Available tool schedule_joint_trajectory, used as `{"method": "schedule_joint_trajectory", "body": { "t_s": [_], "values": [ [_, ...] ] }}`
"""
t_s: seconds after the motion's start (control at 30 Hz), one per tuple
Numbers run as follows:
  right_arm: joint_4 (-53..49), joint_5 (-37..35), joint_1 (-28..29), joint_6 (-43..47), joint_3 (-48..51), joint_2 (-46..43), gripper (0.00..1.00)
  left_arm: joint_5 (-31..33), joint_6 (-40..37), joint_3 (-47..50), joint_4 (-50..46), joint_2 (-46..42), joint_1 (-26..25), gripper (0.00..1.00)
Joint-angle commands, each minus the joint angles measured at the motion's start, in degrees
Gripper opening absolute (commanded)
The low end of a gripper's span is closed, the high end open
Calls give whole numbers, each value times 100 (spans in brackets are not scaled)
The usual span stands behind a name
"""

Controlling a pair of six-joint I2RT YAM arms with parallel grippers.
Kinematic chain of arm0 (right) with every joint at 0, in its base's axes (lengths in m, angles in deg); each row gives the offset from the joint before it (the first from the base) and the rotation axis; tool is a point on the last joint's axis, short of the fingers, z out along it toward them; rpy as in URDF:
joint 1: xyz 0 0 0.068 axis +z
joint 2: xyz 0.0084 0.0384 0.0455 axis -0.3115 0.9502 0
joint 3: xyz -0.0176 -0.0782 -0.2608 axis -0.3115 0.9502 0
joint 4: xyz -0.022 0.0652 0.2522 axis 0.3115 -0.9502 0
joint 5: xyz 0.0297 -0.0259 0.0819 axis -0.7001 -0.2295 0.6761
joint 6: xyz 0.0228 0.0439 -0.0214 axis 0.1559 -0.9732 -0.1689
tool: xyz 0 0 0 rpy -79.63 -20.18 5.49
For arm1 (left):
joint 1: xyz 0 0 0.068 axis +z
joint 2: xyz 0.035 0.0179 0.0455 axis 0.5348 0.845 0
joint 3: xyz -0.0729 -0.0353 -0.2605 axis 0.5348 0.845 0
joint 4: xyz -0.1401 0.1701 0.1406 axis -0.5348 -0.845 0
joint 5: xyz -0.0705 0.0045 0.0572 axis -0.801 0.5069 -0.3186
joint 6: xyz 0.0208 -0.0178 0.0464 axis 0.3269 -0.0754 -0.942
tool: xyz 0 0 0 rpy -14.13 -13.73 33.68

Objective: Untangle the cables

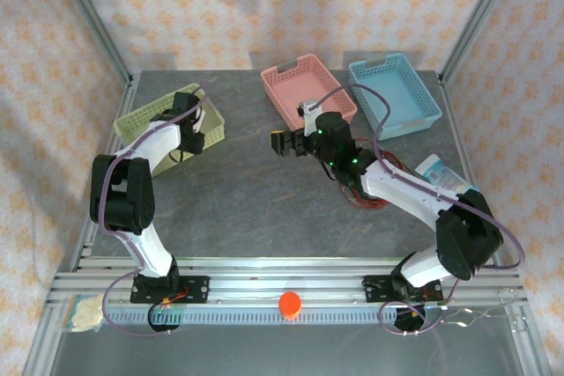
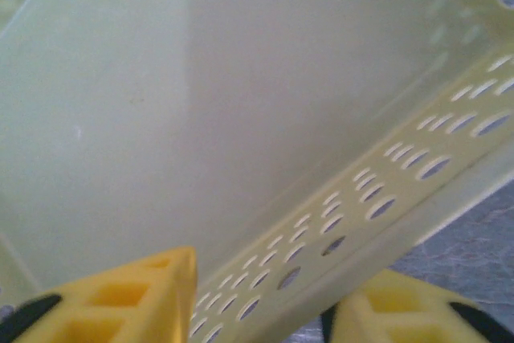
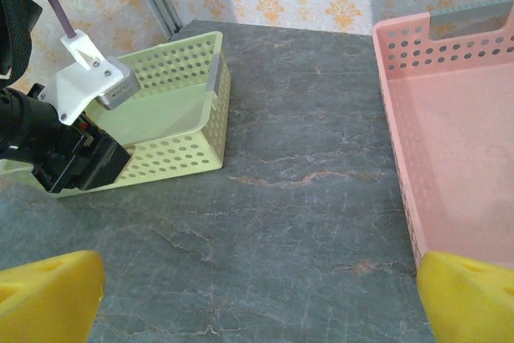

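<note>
The cables (image 1: 368, 200), a loose snarl of red and dark wires, lie on the grey bench (image 1: 256, 209) toward its right side, partly under the right arm's forearm and well apart from both claws. The right claw (image 1: 280, 143) hangs over the middle of the bench in front of the pink basket (image 1: 308, 85), and its wrist view shows the yellow fingers (image 3: 48, 295) spread wide with nothing but bare bench between them. The left claw (image 1: 194, 143) is down at the pale green basket (image 1: 141, 125) near the far left corner. In its own wrist view, one yellow finger (image 2: 120, 303) sits inside the basket and the other outside, with the perforated wall (image 2: 385, 190) running between them. Whether they press on that wall I cannot tell. A blue basket (image 1: 394, 94) stands just beside the pink one, a white and blue packet (image 1: 441, 173) lies near the right edge, and an orange ball (image 1: 289, 304) rests on the front rail.
</note>
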Motion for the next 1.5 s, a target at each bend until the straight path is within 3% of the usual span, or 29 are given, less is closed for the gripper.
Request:
{"method": "schedule_joint_trajectory", "body": {
  "t_s": [0.0,0.17,0.33,0.57,0.83,1.17,1.37,1.47],
  "values": [
    [-45,-240,43,-63,-118,-16,100,-199,32,-212,-191,65,9,31],
    [-47,-447,43,-217,-43,-56,99,-339,75,-387,-229,199,-39,14],
    [-100,-1004,43,-463,6,-82,98,-494,323,-671,-201,357,-190,8],
    [-337,-2520,4,-1026,210,-274,97,-1074,947,-1099,160,610,-598,7],
    [-679,-2718,-271,-1029,383,-455,96,-799,2126,-2508,145,1724,-1088,4],
    [-1062,-2690,-387,-757,382,-522,97,-767,2808,-4352,-186,2966,-1239,11],
    [-1187,-2517,-500,-566,259,-445,97,-1249,2759,-4718,-208,3036,-1239,35],
    [-1255,-2223,-541,-383,32,-260,96,-1238,2710,-4657,-248,2712,-1237,39]
  ]
}}
